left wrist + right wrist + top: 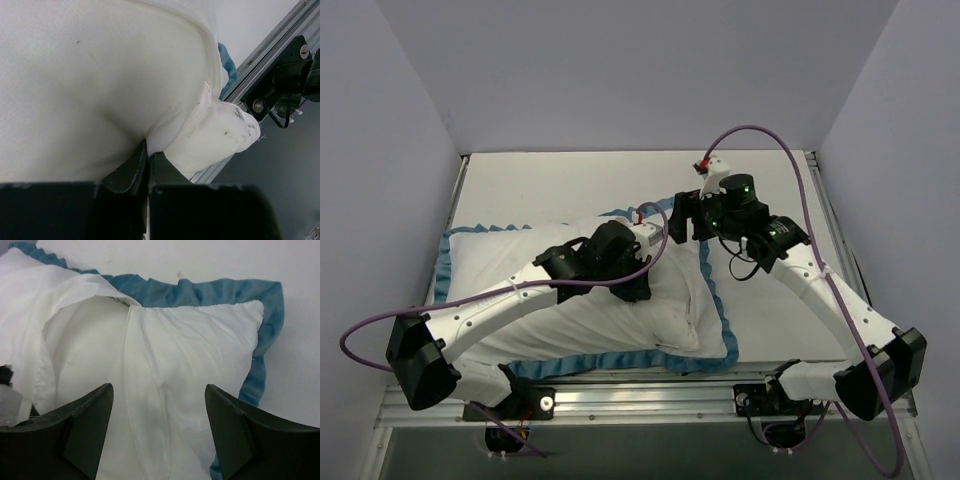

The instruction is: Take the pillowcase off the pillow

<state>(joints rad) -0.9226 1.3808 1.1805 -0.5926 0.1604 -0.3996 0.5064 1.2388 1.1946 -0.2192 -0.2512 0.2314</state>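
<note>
Two pincers, one cushion — the cover not yet off

The pillowcase [600, 335] lies white back up on the table [570, 180], the pillow [80, 355] showing through its back opening. The left pincer [148, 150] is clamped on a fold of white cloth, seemingly the cover's; the right pincer [159, 388] hangs spread above the far right corner. Best next: the right should reach into the opening and grip cushion alone — not both layers.
</note>
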